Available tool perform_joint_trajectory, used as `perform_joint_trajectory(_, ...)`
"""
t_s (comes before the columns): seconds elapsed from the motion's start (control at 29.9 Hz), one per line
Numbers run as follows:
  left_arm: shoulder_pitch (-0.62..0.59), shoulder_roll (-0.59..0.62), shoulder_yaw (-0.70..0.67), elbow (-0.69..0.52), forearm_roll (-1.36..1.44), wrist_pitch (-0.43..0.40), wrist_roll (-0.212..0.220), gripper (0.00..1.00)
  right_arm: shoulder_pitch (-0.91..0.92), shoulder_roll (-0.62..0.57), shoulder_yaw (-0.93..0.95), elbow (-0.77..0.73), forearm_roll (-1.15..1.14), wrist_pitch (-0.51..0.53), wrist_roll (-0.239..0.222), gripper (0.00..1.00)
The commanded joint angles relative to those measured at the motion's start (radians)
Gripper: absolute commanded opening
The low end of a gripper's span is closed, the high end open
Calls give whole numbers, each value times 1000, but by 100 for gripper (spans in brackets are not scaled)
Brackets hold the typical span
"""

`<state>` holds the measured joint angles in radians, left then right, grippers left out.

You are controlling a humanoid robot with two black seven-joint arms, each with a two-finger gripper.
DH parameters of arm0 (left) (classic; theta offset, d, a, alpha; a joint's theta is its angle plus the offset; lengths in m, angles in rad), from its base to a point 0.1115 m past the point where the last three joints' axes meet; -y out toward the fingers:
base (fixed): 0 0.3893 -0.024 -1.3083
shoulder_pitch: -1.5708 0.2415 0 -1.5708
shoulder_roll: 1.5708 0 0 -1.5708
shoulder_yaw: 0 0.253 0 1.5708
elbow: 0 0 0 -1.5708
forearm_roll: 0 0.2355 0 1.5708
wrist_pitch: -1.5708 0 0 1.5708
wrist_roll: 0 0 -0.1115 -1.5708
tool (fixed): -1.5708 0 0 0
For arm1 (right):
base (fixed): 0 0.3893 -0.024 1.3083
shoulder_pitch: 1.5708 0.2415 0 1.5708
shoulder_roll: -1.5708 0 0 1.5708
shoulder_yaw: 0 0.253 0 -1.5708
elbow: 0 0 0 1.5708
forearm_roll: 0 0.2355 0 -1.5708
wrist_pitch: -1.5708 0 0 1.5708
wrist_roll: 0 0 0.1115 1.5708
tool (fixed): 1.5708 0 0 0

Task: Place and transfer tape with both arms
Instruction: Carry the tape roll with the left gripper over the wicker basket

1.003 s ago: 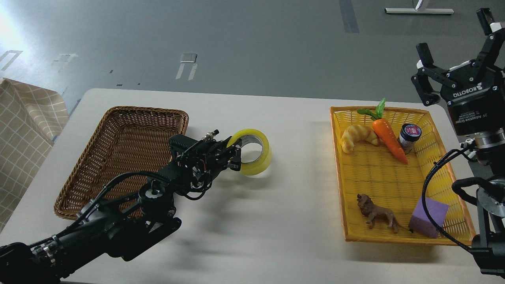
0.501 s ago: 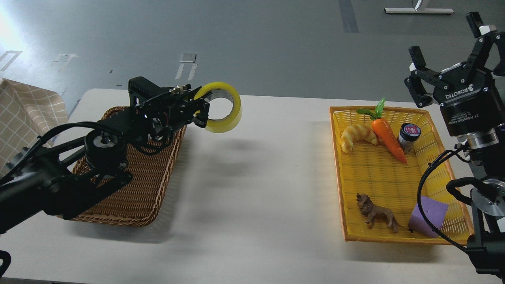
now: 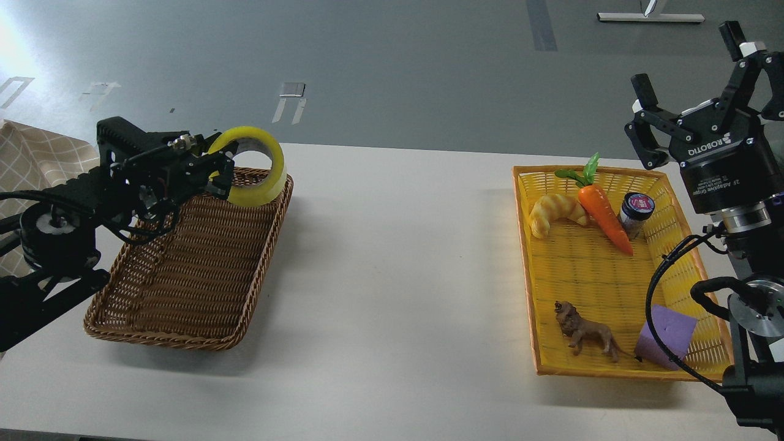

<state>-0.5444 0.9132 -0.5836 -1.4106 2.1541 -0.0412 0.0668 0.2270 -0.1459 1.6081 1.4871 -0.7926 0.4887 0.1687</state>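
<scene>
The yellow tape roll is held upright in the air by my left gripper, which is shut on the roll's left rim. The roll hangs over the far right corner of the brown wicker basket. My left arm comes in from the left edge, over the basket's left side. My right gripper is open and empty, raised at the far right, above and behind the yellow basket.
The yellow basket holds a croissant, a carrot, a small jar, a toy lion and a purple block. A checked cloth lies at the far left. The white table spans between the baskets.
My left gripper lifted the tape off the table's middle and carried it left, to above the brown basket's far right corner. My right gripper drifted slightly left and stayed open.
</scene>
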Motion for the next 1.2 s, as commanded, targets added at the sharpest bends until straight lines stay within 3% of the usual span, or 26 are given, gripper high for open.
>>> perform_joint_trajectory(0.0,44,33,4,13,-34,12,-22,11,0,3,-19,-1,-8,0,0,100)
perform_joint_trajectory(0.2,60,79,7,68,-43,61,-61,12,-6,9,-20,1,-8,0,0,100)
perform_joint_trajectory(0.27,66,93,8,93,-48,75,-105,12,-8,11,-20,1,-8,0,0,100)
perform_joint_trajectory(0.7,149,81,8,133,-131,119,-124,15,-14,14,-34,5,-10,0,0,100)
perform_joint_trajectory(0.87,181,55,8,191,-131,153,-168,16,-18,12,-34,7,-11,0,-3,100)
perform_joint_trajectory(0.97,182,39,8,223,-131,165,-171,19,-18,12,-34,8,-11,0,-5,100)
perform_joint_trajectory(1.1,185,23,10,258,-134,172,-238,22,-18,14,-34,8,-33,0,-6,100)
perform_joint_trajectory(1.17,187,18,8,272,-134,173,-251,23,-20,14,-34,10,-40,0,-6,100)
